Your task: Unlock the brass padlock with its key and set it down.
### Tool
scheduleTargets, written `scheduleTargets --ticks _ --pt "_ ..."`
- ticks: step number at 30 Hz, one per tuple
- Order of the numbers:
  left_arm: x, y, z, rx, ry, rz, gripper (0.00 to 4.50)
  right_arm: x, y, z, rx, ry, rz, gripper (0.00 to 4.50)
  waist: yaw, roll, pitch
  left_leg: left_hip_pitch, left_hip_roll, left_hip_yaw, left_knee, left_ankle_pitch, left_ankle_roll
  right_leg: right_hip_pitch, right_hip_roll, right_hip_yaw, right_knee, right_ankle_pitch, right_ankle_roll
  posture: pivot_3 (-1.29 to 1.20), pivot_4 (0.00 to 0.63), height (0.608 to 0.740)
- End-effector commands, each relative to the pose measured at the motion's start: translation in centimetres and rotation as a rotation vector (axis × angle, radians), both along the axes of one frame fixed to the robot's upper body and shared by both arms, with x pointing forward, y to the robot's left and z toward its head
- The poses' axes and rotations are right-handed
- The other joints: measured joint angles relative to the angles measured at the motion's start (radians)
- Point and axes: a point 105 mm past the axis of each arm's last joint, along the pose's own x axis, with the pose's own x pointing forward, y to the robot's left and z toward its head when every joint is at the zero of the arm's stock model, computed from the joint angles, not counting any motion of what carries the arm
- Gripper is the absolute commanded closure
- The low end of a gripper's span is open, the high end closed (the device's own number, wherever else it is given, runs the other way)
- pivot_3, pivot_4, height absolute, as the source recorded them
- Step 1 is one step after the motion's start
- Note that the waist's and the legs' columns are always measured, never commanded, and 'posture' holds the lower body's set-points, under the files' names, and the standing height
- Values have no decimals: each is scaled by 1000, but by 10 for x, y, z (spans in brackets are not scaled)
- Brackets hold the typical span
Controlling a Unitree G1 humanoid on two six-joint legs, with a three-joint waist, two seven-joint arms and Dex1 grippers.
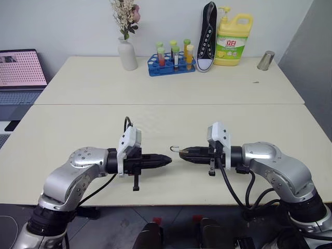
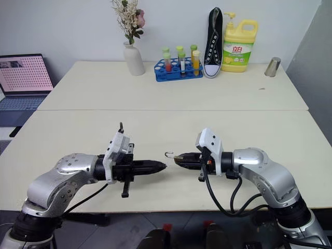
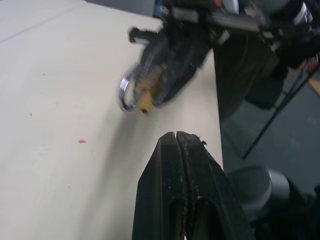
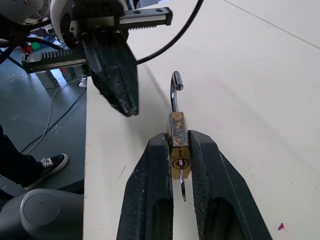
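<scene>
**Q:** Brass padlock (image 4: pixel 178 137) — where is it, and who has it?

**Me:** It sits pinched between the two black fingers of my right end effector (image 1: pixel 182 152), held in the air just above the pale desk (image 1: pixel 78 129). Those fingers are nearly closed, clamped on the flat sides of its body. The shackle (image 4: pixel 175 90) points out past the fingertips, and its hooked end looks free of the body, so I judge it already unlocked. A thin silvery piece hangs below the keyhole (image 4: pixel 181 163); probably the key, though I cannot be sure. My left end effector (image 1: pixel 165 160) is shut tight on nothing, its tips facing the lock, a small gap away.

**Q:** How will it handle?

**Me:** Tiny, rigid, light for me. The brass faces are smooth and hard, so I judge it could slip or twist in the pads. The shackle is thin polished metal, loose and likely to swing. Best gripped by the flat body, not the shackle.
</scene>
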Motion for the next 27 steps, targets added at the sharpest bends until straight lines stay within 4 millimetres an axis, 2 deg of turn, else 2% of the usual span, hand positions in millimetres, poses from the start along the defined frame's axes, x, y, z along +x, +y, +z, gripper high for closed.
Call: scheduleTargets --ticks 1,2,4,11,15,16,19,24,27 --pt "4 6 -6 70 -141 8 4500 -2 1 5 21 -7 10 4361 1 0 0 0 0 0 0 0 0 0 0 0 0 0 0 0 150 740" --pt "8 8 -8 87 -185 21 4100 -2 1 5 23 -3 9 4361 1 0 0 0 0 0 0 0 0 0 0 0 0 0 0 0 150 740" --pt "12 9 -4 56 -254 54 3678 0 0 4 28 22 1 4361 1 0 0 0 0 0 0 0 0 0 0 0 0 0 0 0 150 740" --pt "11 17 3 27 -422 138 1445 7 -4 -4 34 163 -42 4361 1 0 0 0 0 0 0 0 0 0 0 0 0 0 0 0 150 740" --pt "10 20 4 36 -460 186 122 14 -5 -14 28 334 -67 4361 0 0 0 0 0 0 0 0 0 0 0 0 0 0 0 0 150 740" --pt "9 21 4 39 -470 188 0 15 -5 -16 15 345 -64 4361 1 0 0 0 0 0 0 0 0 0 0 0 0 0 0 0 150 740" --pt "6 21 2 54 -493 190 0 23 -2 -23 -3 391 -72 4361 -1 0 0 0 0 0 0 0 0 0 0 0 0 0 0 0 150 740" --pt "3 22 -5 84 -467 200 0 53 12 -39 -58 437 -126 4361 -3 1 1 1 0 1 0 0 0 0 0 0 1 0 0 0 150 740" --pt "4 22 -4 82 -471 214 0 63 16 -46 -96 431 -127 4361 -3 1 1 0 0 1 0 0 0 -1 0 0 1 0 0 0 150 740"
